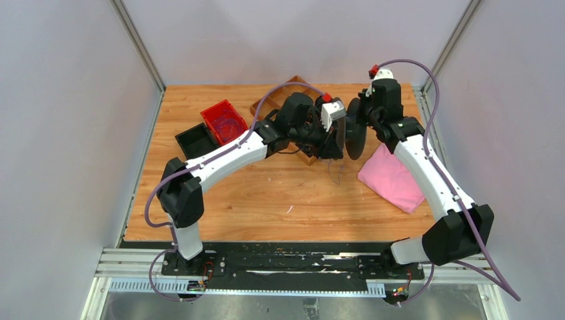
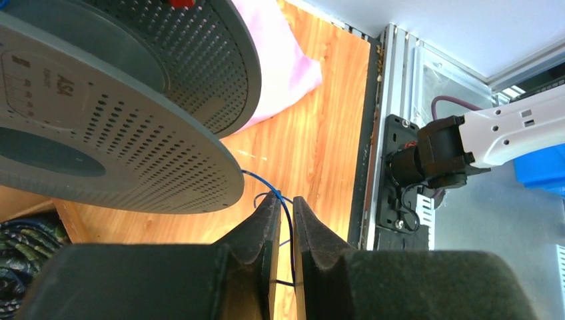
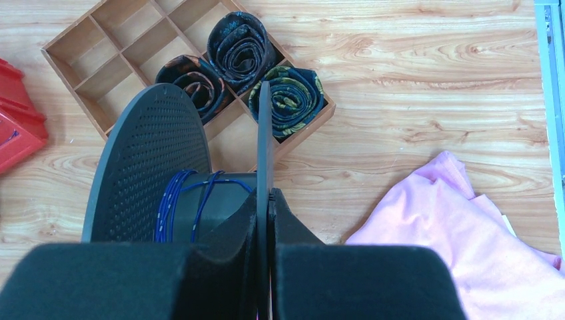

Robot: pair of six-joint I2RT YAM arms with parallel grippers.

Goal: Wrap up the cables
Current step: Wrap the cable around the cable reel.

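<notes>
A dark grey perforated spool (image 1: 355, 130) (image 2: 120, 133) (image 3: 153, 153) is held on edge above the table. My right gripper (image 3: 264, 195) (image 1: 363, 117) is shut on one of its flanges. A few turns of thin blue cable (image 3: 176, 200) lie around the spool's core. From the spool's rim the cable (image 2: 288, 220) runs down between the fingers of my left gripper (image 2: 285, 200) (image 1: 335, 148), which sits just left of the spool. Its jaws are closed around the cable with only a slim gap. A loose end of cable (image 1: 335, 172) dangles to the wood below.
A wooden divided box (image 3: 73, 50) (image 1: 293, 87) with rolled ties (image 3: 243, 43) stands left of the spool. A red bin (image 1: 224, 120) and a black bin (image 1: 196, 140) sit at the back left. A pink cloth (image 1: 393, 177) (image 3: 466, 233) lies at the right.
</notes>
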